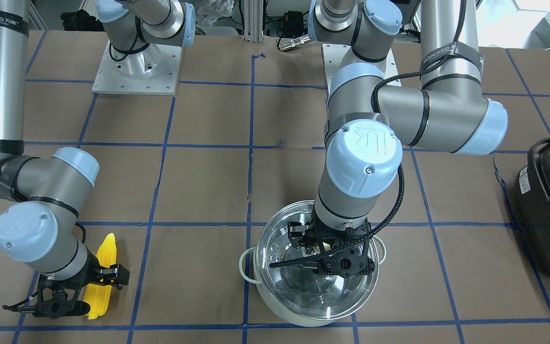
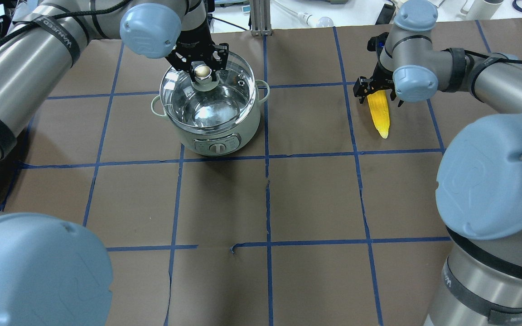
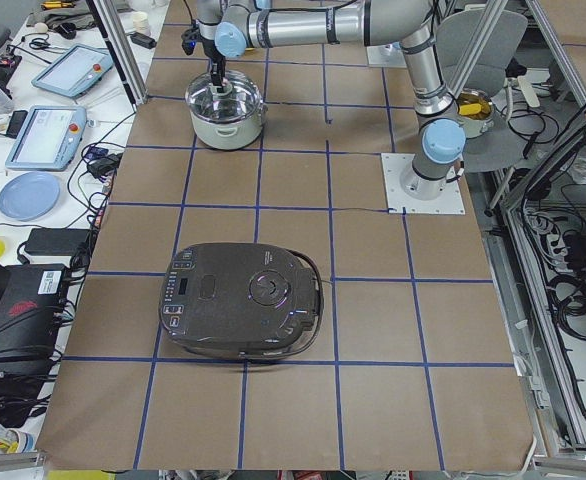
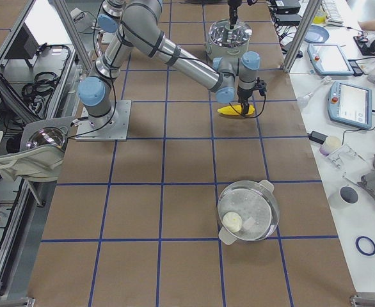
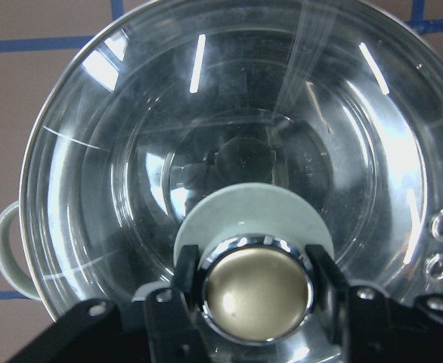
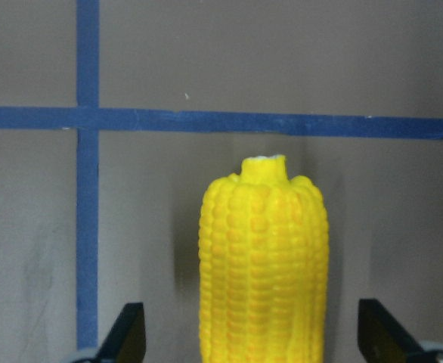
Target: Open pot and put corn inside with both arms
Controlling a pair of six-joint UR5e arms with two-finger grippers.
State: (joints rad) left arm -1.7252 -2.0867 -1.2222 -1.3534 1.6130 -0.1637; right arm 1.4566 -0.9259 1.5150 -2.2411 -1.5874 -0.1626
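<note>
Yellow corn [image 2: 379, 113] lies on the table [image 2: 265, 203] near its far right corner. The right gripper [image 2: 373, 90] has its jaws spread astride the thick end, placed to close. Beyond, by the far edge, the pot [image 2: 215, 131] stays lidded, with the left gripper [image 2: 203, 68] jaws pinching the knob [image 5: 255, 299], apparently for lifting.

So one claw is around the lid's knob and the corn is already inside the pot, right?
No: the corn lies on the table between the right gripper's open fingers, as the overhead view shows. The left gripper is around the knob.
</note>
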